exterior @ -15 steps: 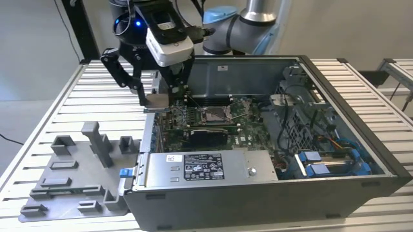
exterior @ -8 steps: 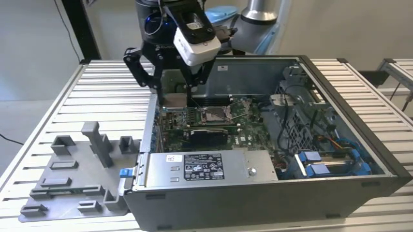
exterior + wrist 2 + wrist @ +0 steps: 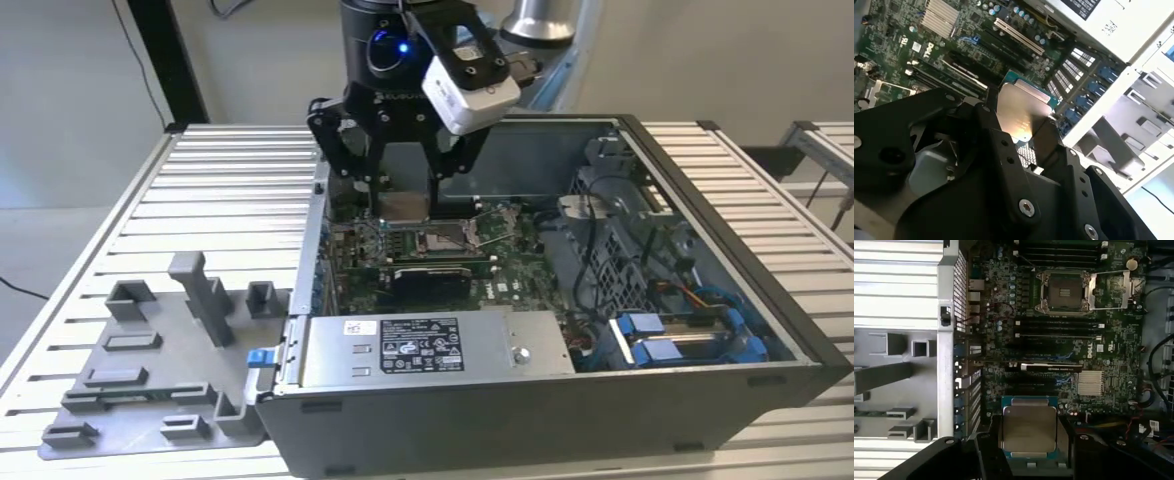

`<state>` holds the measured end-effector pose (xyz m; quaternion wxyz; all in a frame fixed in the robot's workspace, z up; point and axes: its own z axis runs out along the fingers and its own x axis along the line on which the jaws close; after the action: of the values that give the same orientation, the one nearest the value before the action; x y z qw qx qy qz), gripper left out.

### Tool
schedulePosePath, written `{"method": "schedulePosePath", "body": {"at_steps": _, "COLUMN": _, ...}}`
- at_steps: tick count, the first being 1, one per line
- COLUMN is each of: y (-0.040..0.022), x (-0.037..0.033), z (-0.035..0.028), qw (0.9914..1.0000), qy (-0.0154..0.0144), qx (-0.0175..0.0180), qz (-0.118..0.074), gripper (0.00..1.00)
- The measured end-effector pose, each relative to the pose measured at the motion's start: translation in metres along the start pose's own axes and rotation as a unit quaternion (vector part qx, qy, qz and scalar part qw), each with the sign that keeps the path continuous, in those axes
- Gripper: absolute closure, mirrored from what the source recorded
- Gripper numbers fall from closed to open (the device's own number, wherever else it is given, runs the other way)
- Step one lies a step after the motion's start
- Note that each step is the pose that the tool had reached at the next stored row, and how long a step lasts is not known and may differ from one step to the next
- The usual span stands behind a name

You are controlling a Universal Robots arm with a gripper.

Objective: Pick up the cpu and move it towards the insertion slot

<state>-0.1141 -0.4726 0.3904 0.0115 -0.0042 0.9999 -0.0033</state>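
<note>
gripper (image 3: 404,195) vertical | clamped on cpu (image 3: 1029,427) | above case, short of insertion slot (image 3: 1064,292)

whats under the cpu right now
The cpu, held in the gripper, hangs above the green motherboard, apart from the insertion slot. The board directly beneath it is covered by the chip.

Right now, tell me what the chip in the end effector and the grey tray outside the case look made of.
The chip: brushed metal lid, silvery with a dull sheen, on a green board edge. The tray: matte grey, blocky and uniform, probably moulded or printed plastic. The end effector holding the chip looks like black metal or hard plastic.
</note>
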Motion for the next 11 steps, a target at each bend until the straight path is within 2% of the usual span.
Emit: {"method": "schedulePosePath", "body": {"at_steps": 11, "y": 0.0005, "x": -0.0499, "z": 0.0012, "qw": 1.0, "qy": -0.002, "qx": 0.0, "qz": 0.0, "gripper": 1.0}}
